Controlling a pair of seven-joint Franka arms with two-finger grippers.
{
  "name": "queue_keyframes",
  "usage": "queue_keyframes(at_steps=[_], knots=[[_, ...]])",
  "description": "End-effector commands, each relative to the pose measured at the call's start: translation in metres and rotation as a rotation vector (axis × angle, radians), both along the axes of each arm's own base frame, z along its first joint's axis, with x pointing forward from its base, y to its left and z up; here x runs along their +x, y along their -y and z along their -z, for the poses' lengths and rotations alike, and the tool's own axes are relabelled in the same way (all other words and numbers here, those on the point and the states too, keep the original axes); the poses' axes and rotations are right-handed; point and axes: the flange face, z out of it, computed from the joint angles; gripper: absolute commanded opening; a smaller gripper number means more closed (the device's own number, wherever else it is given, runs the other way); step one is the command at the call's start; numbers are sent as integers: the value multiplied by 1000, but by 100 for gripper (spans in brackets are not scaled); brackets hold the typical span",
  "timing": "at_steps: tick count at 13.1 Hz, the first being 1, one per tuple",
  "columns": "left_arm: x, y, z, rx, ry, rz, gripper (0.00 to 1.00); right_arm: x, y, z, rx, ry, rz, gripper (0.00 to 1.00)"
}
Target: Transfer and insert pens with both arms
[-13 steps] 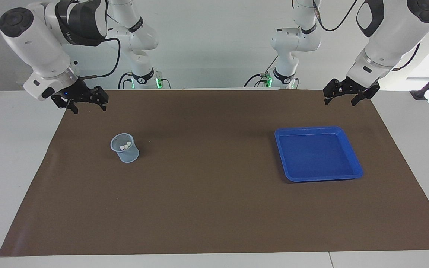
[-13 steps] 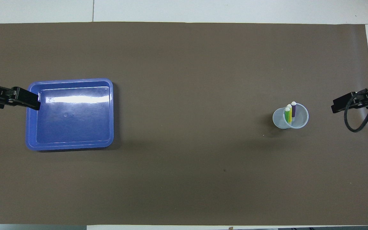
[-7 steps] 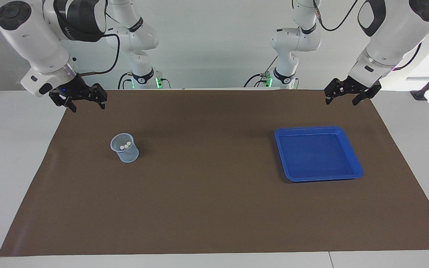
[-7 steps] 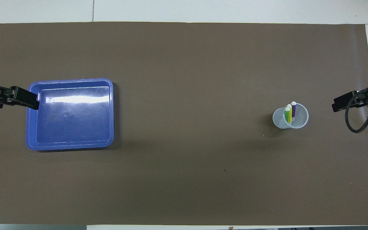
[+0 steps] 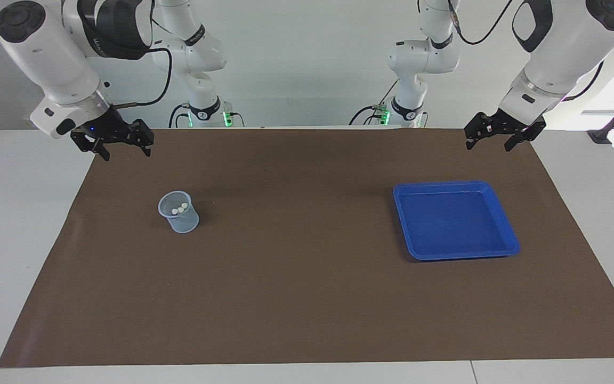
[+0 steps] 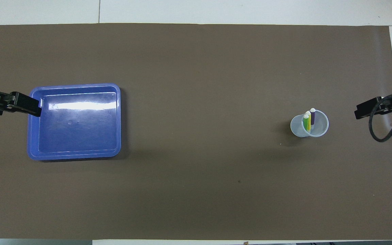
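Three pens, purple (image 6: 312, 116), yellow (image 6: 309, 121) and green (image 6: 305, 122), stood cap-up in a clear cup (image 5: 179, 213) toward the right arm's end of the brown mat (image 5: 296, 298). A blue tray (image 5: 506, 226) lay well apart, toward the left arm's end. Right gripper (image 5: 122, 152) hung over the mat's side, about midway along it, jaws apart, holding nothing. Left gripper (image 5: 489, 143) hung over the mat's edge, jaws apart, holding nothing. Two smaller arms (image 5: 200, 80) stood at the table's robot end.

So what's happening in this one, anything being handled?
Nothing is held right now. All three pens stand cap-up in the clear cup, toward the right arm's end of the mat. The blue tray sits empty toward the left arm's end. The right tool and the left tool hover open over the mat's two short sides, about midway along them.
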Motion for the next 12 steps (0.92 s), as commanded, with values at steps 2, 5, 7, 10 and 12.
queue_keyframes(at_steps=[2,5,7,10,12], knots=[[2,-3,-5,11,5,4,100,-3,0,-5,-3,-3,23,100],[3,-3,-4,11,5,4,100,-2,1,-6,2,4,24,100],[3,-4,-3,11,3,3,100,-3,1,-7,3,4,25,100],[3,-4,-4,11,8,4,100,-7,-4,-14,4,14,18,100],[2,-4,-4,11,8,4,100,-7,-3,-14,4,16,20,100]])
